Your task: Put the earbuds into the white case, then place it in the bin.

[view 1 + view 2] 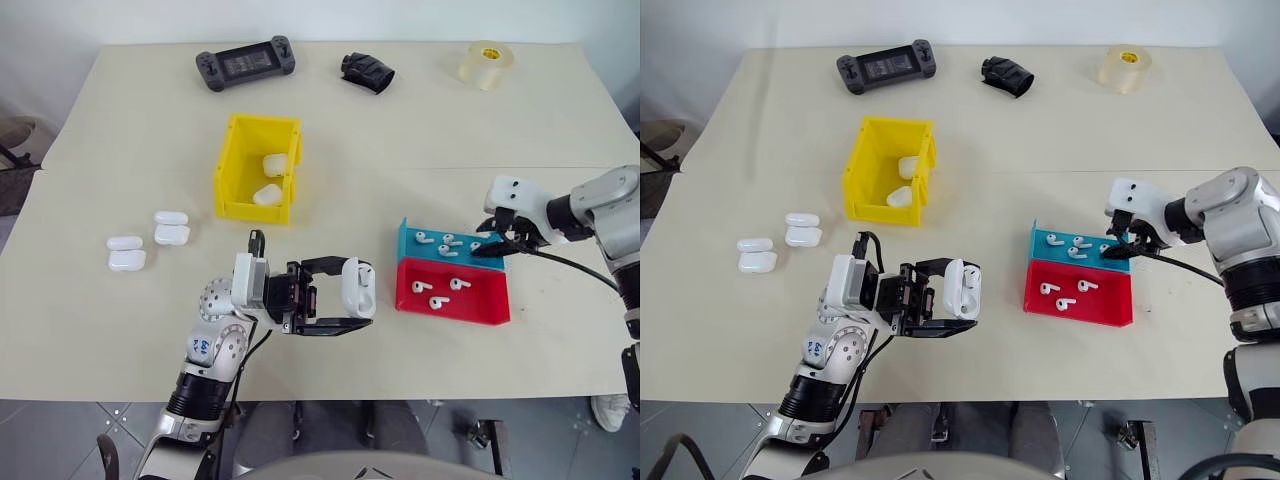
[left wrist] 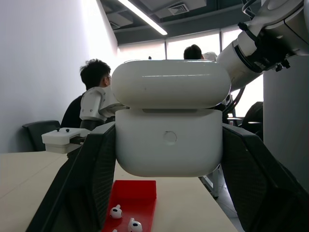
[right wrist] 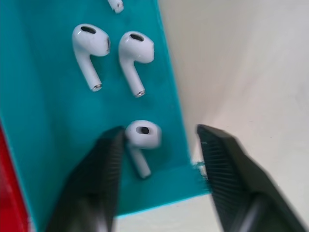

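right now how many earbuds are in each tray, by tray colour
earbuds in the blue tray: 4
earbuds in the red tray: 3
total: 7

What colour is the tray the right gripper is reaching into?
Blue-teal tray; clearest in the right wrist view, right gripper over an earbud.

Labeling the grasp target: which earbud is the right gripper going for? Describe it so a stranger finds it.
On the table's right side, find the blue tray behind the red tray. The earbud lies at its corner between the right gripper's fingers, touching one, apart from the side-by-side pair.
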